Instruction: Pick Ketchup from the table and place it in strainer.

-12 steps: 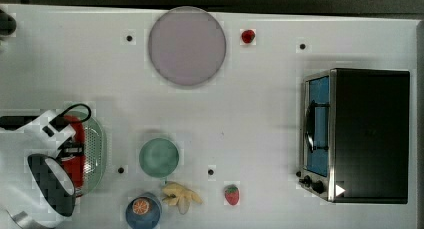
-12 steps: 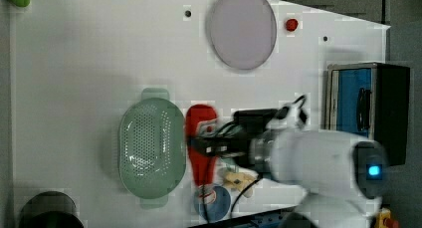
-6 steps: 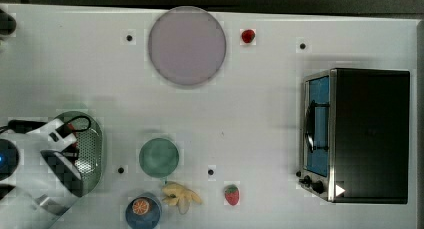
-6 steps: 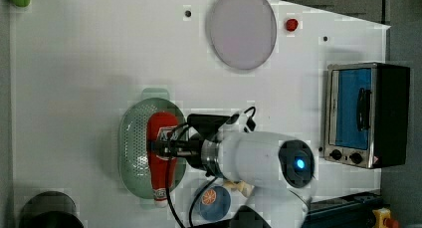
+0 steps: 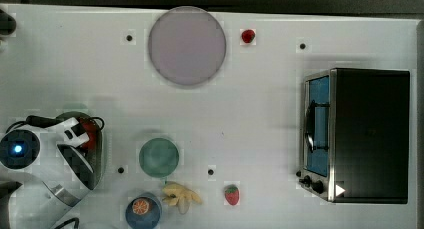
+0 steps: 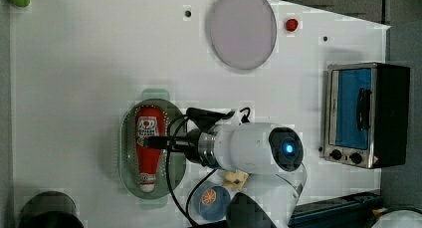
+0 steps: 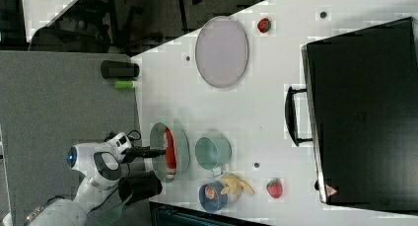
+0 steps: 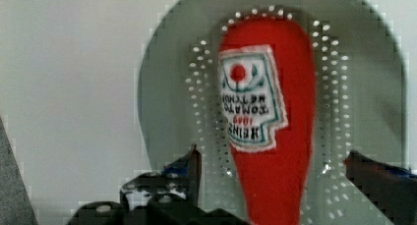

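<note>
Gripper (image 8: 270,161) jaws spread wide, nothing held — in the wrist view the two dark fingers (image 8: 187,166) stand either side of the Ketchup (image 8: 268,112) with clear gaps to its red body; no contact visible. Ketchup lies flat on its side inside the strainer (image 6: 127,148), label patch facing up, on the perforated bottom; in the left view its white-capped narrow end points toward the bench's bottom edge, wide end toward the top. Strainer sits near the bench's left edge in the top view (image 5: 97,139), mostly covered there by the white arm (image 5: 45,154); a bit of red shows past the wrist (image 5: 89,136). In the right view the bottle (image 7: 169,149) lies along the strainer's long axis (image 7: 182,147), black fingertips reaching in over the rim from the right view's left.

Rest of the bench: teal bowl (image 5: 159,157) just beside the strainer on the top view's right, apart from it; blue cup with an orange slice (image 5: 142,210) and a banana (image 5: 181,195) close to the bench's bottom edge; strawberry (image 5: 231,194) further along that edge; large grey-lilac plate (image 5: 187,45) near the top edge with a second strawberry (image 5: 248,36) just beside it; toaster oven (image 5: 357,134) at the bench's right edge in the top view, door shut — handle toward the bench's middle.
</note>
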### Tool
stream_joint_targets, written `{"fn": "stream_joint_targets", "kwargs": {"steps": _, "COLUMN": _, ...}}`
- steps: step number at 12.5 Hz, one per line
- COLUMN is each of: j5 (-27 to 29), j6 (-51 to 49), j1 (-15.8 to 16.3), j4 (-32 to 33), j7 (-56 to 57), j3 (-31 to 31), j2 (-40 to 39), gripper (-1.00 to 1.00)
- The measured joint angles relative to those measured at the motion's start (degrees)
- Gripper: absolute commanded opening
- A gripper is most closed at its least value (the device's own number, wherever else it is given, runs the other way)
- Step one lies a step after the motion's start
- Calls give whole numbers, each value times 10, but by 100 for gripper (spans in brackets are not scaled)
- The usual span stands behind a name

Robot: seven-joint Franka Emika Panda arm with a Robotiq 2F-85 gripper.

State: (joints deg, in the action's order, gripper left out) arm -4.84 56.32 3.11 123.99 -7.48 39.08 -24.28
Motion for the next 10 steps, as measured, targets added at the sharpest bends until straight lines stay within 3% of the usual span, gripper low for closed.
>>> {"fn": "stream_joint_targets", "kwargs": {"steps": 3, "j5": 0, "j6": -39, "j1": -10, "j4": 2, "j7": 0, "j3": -4, "j2": 66, "gripper": 100}}
{"fn": "stream_joint_targets", "kwargs": {"steps": 6, "j5": -2, "j6": -158, "j1": -35, "j4": -26, "j7": -5, "j3": -2, "j2": 156, "gripper": 100}}
{"fn": "stream_joint_targets", "kwargs": {"steps": 10, "j5": 55, "j6": -300, "j1": -100, "j4": -84, "j7": -11, "j3": -22, "j2": 248, "gripper": 100}}
